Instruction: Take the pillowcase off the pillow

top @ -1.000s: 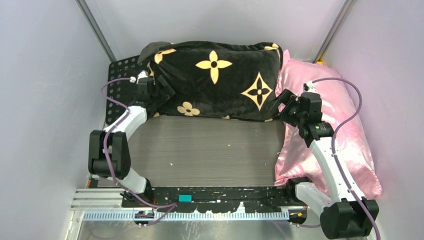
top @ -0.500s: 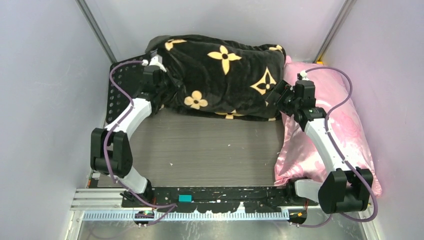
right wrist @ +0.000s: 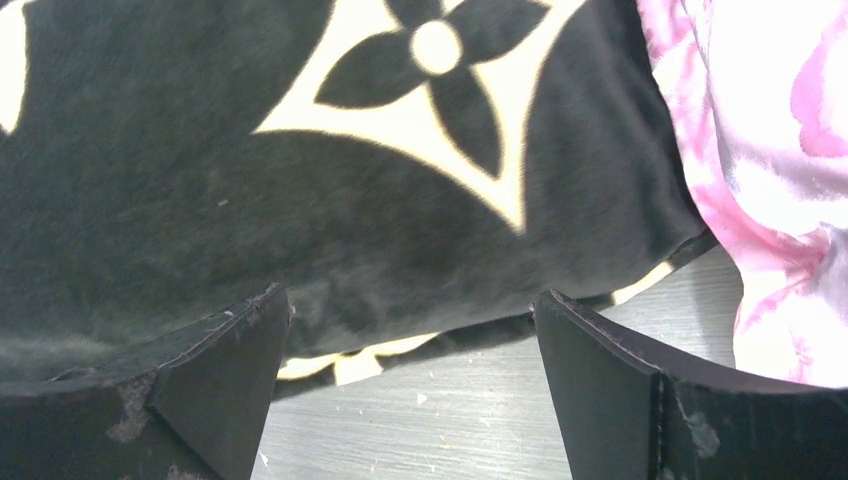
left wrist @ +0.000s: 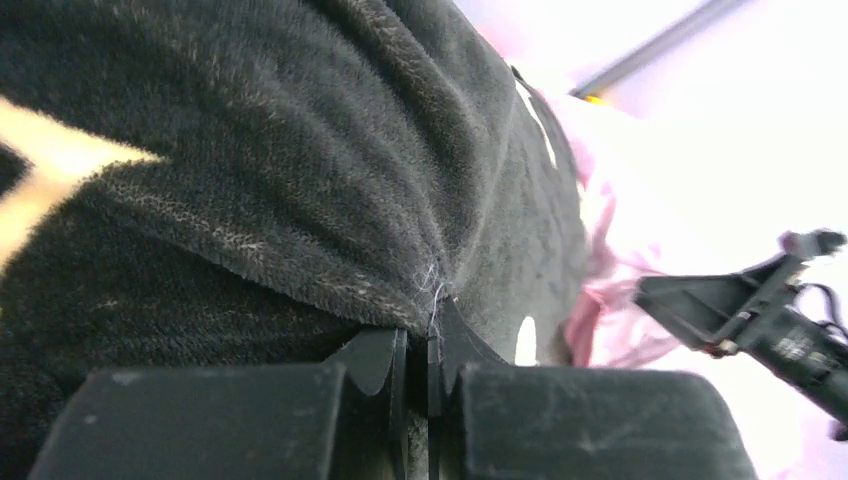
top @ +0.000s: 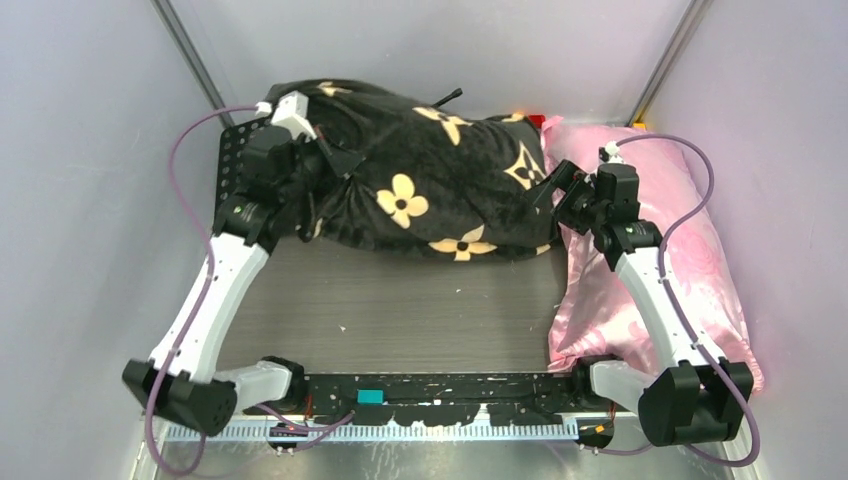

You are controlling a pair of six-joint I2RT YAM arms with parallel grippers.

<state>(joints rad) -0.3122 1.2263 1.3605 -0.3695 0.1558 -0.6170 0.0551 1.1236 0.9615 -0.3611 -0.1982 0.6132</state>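
Observation:
The black plush pillowcase [top: 440, 190] with tan flower motifs lies bunched across the back of the table, its left end lifted. My left gripper [top: 335, 160] is shut on a fold of its fabric there. In the left wrist view the jaws [left wrist: 420, 335] pinch a ridge of the pillowcase [left wrist: 300, 150]. My right gripper [top: 548, 190] is open at the cover's right end. In the right wrist view its jaws [right wrist: 410, 330] straddle the lower edge of the pillowcase [right wrist: 200, 180] well above the tabletop, holding nothing. The pillow is hidden inside the cover.
A shiny pink satin pillow [top: 680, 260] lies along the right side, under and beside the right arm. A black perforated plate [top: 232, 150] sits at the back left. Grey walls close in on both sides. Bare wood tabletop [top: 400, 310] lies in front of the cover.
My left gripper shut on the pillowcase's left end and rose with it as the arm stretched out. The covered bundle tilted. The right gripper barely moved.

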